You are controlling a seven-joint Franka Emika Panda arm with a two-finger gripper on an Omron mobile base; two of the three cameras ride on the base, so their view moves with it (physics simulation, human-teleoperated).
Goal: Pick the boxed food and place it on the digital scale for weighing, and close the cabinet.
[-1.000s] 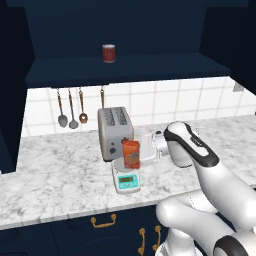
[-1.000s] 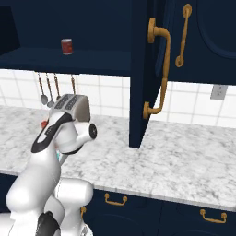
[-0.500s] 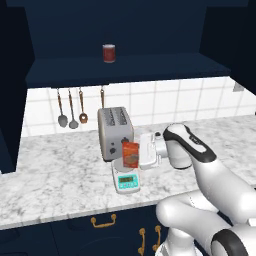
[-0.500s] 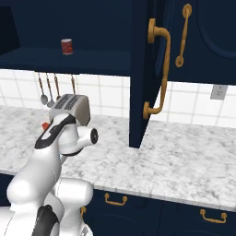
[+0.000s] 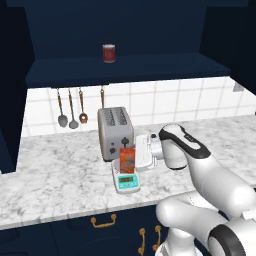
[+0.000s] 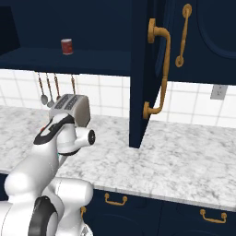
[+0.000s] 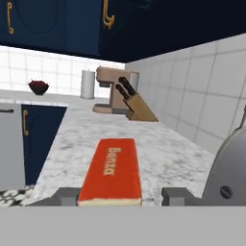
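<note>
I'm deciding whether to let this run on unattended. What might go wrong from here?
The boxed food stands upright on the digital scale, between the fingers of the gripper; pulling back carelessly might tip it. The toaster stands very near, so the arm may bump it. The cabinet door hangs open and needs closing.

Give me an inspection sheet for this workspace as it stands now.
Surface: marble counter, bare stretches left and right of the arm.
Job's things: boxed food upright over the digital scale; cabinet door open.
Clutter: toaster behind the scale; red can on the shelf; hanging utensils.
Gripper: gripper with one finger on each side of the box; contact cannot be confirmed.
Cables: nothing seen.
Surroundings: tiled backsplash, knife block, coffee machine, navy drawers.
</note>
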